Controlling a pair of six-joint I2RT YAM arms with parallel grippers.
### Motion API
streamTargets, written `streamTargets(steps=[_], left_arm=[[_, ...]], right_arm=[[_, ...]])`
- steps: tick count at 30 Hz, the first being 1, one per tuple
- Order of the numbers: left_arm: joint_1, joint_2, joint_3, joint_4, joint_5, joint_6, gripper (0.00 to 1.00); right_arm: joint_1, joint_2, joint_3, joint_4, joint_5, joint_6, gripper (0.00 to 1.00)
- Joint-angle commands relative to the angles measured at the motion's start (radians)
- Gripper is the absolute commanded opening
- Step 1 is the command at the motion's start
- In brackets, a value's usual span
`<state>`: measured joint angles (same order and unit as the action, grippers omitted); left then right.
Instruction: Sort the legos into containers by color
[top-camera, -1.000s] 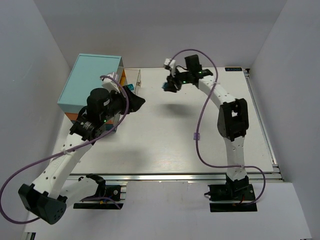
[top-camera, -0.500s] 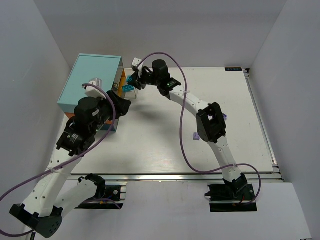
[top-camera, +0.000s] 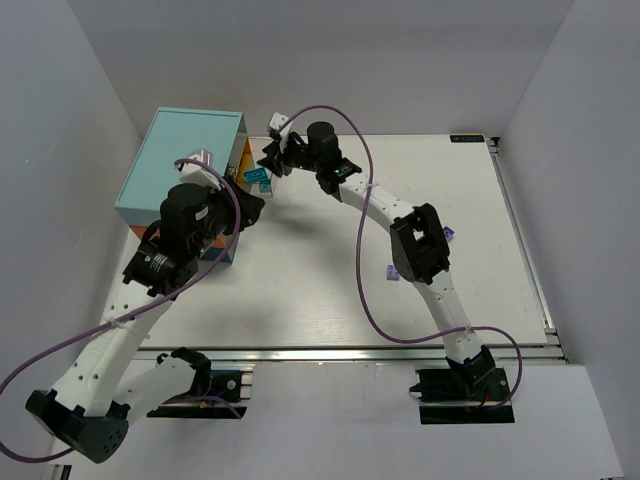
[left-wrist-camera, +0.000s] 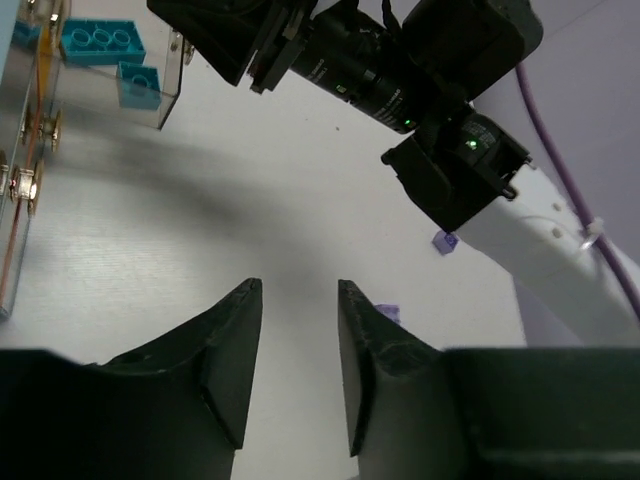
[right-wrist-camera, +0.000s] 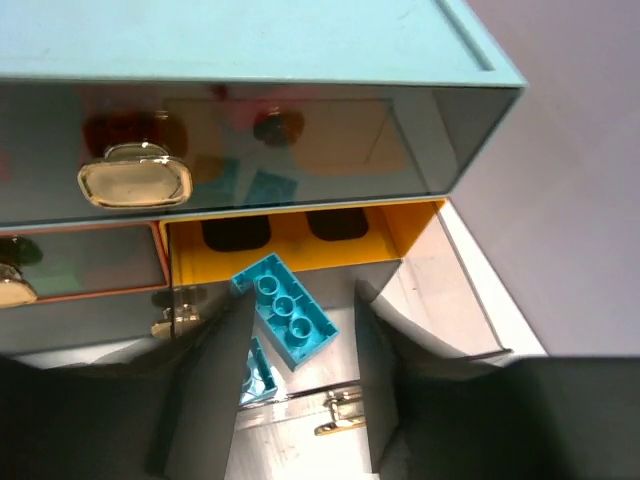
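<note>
A cyan lego (right-wrist-camera: 287, 310) lies studs-down in the pulled-out clear drawer (right-wrist-camera: 455, 290) of the teal-topped cabinet (top-camera: 185, 160), beside another cyan lego (right-wrist-camera: 255, 375). My right gripper (right-wrist-camera: 302, 295) hangs over that drawer, open, its fingers on either side of the lego with a gap on the right. In the top view the right gripper (top-camera: 268, 160) sits at the cabinet's back right corner. My left gripper (left-wrist-camera: 300, 290) is open and holds nothing, high over the table near the drawer (left-wrist-camera: 170, 75). Two pale purple legos (left-wrist-camera: 445, 241) (left-wrist-camera: 388, 314) lie on the table.
The cabinet (right-wrist-camera: 230, 40) has closed drawers with brass handles (right-wrist-camera: 135, 178) above and left of the open one. The right arm's wrist (left-wrist-camera: 400, 70) crosses just ahead of my left gripper. The purple legos (top-camera: 449, 234) (top-camera: 392, 273) sit beside the right arm's elbow.
The right arm swung left from the back middle to the open drawer, and its jaws stayed about as wide. The left gripper's jaws narrowed a little and its arm shifted slightly.
</note>
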<state>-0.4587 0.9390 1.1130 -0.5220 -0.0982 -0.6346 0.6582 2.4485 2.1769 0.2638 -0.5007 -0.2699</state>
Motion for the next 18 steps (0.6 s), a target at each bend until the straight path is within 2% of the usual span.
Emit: streamTargets(steps=[1,2,3,6,7,9,10,11,15,17,18], left_arm=[[-0.003,0.056,0.004,0.103,0.054,0.012,0.44],[-0.003,0.079,0.004,0.12,0.069,0.019,0.37],[-0.003,0.139,0.008,0.134,0.096,0.024,0.24],[-0.003,0.28,0.047,0.183,0.158,0.044,0.04],[-0.003,0.32,0.079,0.198,0.167,0.058,0.0],[-0.003,0.397,0.122,0.203,0.178,0.076,0.0],[-0.003,0.482,0.183,0.183,0.18,0.099,0.0],[-0.003,0.524,0.217,0.172,0.176,0.117,0.0],[-0.012,0.737,0.396,0.1,0.115,0.188,0.0],[-0.012,0.872,0.476,0.024,-0.016,0.211,0.0],[-0.012,0.923,0.578,-0.045,-0.07,0.213,0.0]], right_arm=[[-0.031,-0.121,-0.05,0.093,0.025,0.118,0.3],[-0.06,-0.169,-0.075,0.098,0.059,0.145,0.16],[-0.075,-0.192,-0.1,0.094,0.082,0.17,0.0],[-0.172,-0.267,-0.158,-0.023,0.12,0.262,0.0],[-0.193,-0.299,-0.178,-0.096,0.126,0.328,0.0],[-0.273,-0.333,-0.255,-0.161,0.102,0.356,0.0],[-0.294,-0.365,-0.281,-0.216,0.065,0.353,0.0],[-0.352,-0.382,-0.346,-0.23,0.015,0.354,0.0],[-0.44,-0.502,-0.552,-0.238,-0.053,0.356,0.0],[-0.466,-0.569,-0.618,-0.236,-0.061,0.342,0.0],[-0.474,-0.592,-0.678,-0.23,-0.065,0.327,0.0]])
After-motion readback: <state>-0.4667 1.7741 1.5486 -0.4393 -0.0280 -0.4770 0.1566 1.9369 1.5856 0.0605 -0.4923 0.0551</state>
